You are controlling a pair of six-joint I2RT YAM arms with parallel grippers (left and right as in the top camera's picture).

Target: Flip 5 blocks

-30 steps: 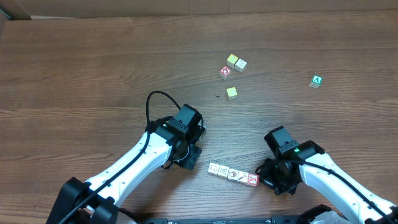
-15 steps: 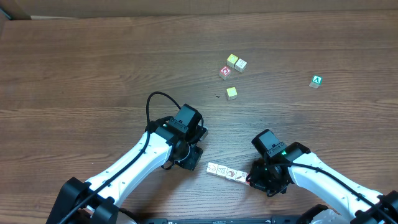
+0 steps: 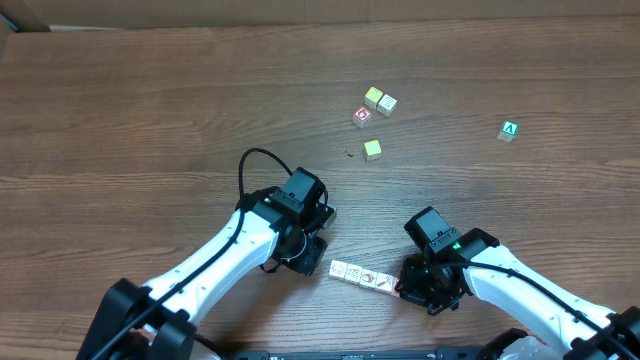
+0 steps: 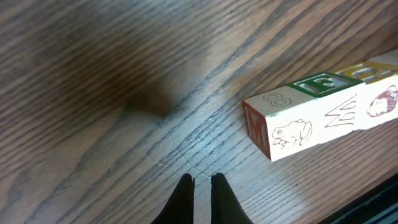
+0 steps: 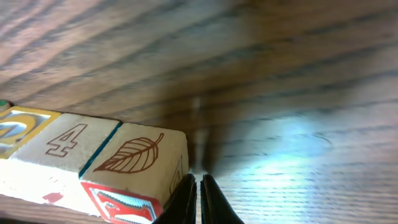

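Pale printed blocks (image 3: 362,277) lay in a touching row.
The left gripper (image 4: 200,186) was clenched empty near one end, the right gripper (image 5: 197,188) clenched empty just beside the other.

The right gripper (image 3: 404,291) now sits farther left than a second ago. It is up against the right end of the row of blocks (image 3: 362,277), and that end is now hidden beneath it from above. The row itself lies slightly farther left, with its left end nearer the left gripper (image 3: 313,264).
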